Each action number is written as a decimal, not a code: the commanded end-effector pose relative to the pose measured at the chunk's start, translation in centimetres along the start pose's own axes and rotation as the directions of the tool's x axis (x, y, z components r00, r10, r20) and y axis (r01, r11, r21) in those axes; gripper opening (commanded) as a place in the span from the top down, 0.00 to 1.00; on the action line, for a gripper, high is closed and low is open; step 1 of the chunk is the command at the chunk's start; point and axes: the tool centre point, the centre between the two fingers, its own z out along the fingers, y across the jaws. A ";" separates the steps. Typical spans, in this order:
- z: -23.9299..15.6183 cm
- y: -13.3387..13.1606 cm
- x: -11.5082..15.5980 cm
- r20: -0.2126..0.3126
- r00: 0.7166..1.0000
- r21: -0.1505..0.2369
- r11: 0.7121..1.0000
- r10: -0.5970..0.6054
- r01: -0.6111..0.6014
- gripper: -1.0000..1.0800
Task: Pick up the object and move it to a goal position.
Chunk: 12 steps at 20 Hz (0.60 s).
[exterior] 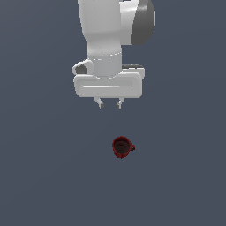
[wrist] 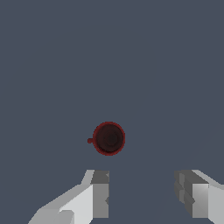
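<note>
The object is a small dark red mug (exterior: 122, 147) with a dark inside, standing upright on the grey floor; its small handle points toward the exterior view's right. In the wrist view the mug (wrist: 108, 138) shows from above, rim round, handle a small nub on its side. My white gripper (exterior: 110, 104) hangs above and behind the mug, well apart from it. Both fingers are spread with nothing between them; the gripper (wrist: 142, 197) is open and the mug lies ahead of the fingertips (wrist: 100, 192), not between them.
A flat, plain grey floor (exterior: 44, 176) surrounds the mug. The white arm (exterior: 110, 35) with a grey joint rises from the gripper to the top of the exterior view.
</note>
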 end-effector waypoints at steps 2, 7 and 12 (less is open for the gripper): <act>-5.7 -0.8 1.7 -0.092 0.994 0.040 0.998 0.055 -0.051 0.38; -14.1 -2.1 3.2 -0.220 0.967 0.092 0.990 0.128 -0.110 0.38; -22.0 -4.0 3.6 -0.334 0.924 0.132 0.980 0.185 -0.149 0.38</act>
